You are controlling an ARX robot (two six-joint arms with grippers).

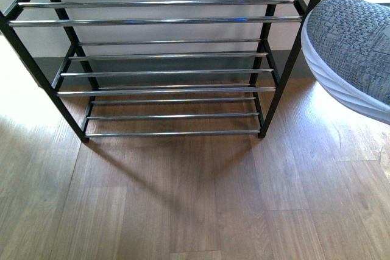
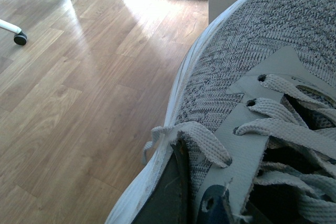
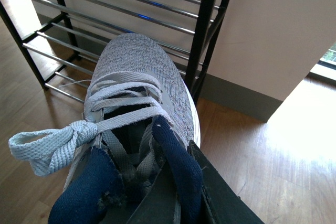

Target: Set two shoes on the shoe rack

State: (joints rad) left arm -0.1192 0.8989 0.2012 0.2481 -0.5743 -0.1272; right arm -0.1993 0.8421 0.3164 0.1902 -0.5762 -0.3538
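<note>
My body camera sits between my arms and looks forward and down at the shoe rack (image 1: 164,21) and the wood floor (image 1: 183,199). My right wrist camera is very near the right shoe (image 3: 142,61) and faces the rack's right end. Both of these views share that shoe's toe and the rack. My left wrist camera is very near the left shoe (image 2: 252,51) and shares only the floor.

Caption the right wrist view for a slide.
Grey knit sneaker held toe-first toward the chrome-rod shoe rack.
</note>
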